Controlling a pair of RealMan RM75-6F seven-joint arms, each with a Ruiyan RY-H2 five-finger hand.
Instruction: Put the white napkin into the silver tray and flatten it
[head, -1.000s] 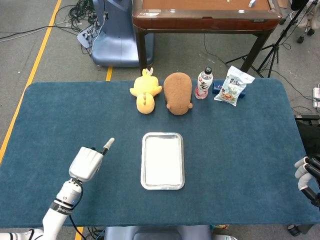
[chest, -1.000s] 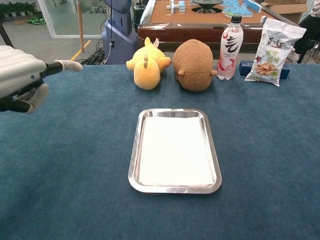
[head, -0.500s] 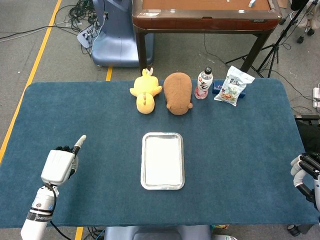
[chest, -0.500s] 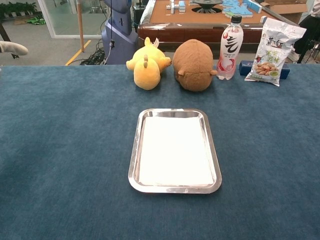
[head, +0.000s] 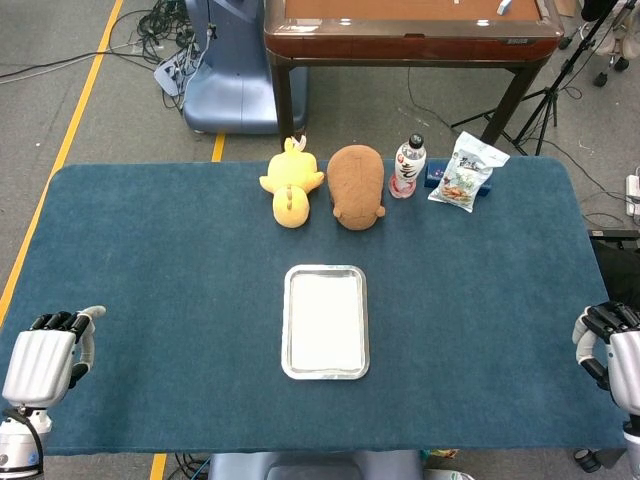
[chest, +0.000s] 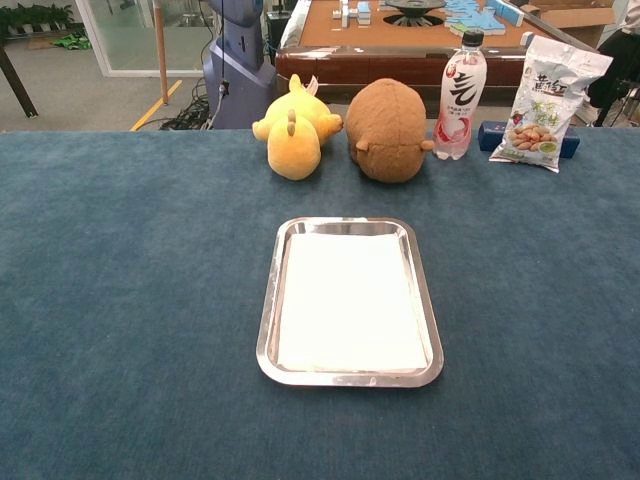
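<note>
The fingers (head: 60, 321) of the left hand (head: 40, 362) are curled inward over the palm and they hold nothing; the thumb points a little to the side. This hand is at the near left corner of the table (head: 150, 250), well apart from the tray. The fingers (head: 605, 317) of the right hand (head: 612, 350) are also bent inward, with nothing between them, at the near right edge of the table. The chest view shows neither hand.

The white napkin (chest: 350, 300) lies inside the silver tray (chest: 267, 320). It looks flat and smooth, without visible folds or raised corners, and it covers almost the whole bottom of the tray. Only a narrow band of shiny metal shows around it. Its edges run parallel to the tray walls, and its surface is plain white.

The tray stands in the middle of the blue table cloth, with its long side pointing away from the robot.

At the far side of the table there is a row of things: a yellow plush toy (chest: 295, 125), just beside it a brown plush toy (chest: 388, 130), then a drink bottle (chest: 460, 95) standing upright, and a snack bag (chest: 548, 100) leaning against a small dark blue box (chest: 492, 133).
</note>
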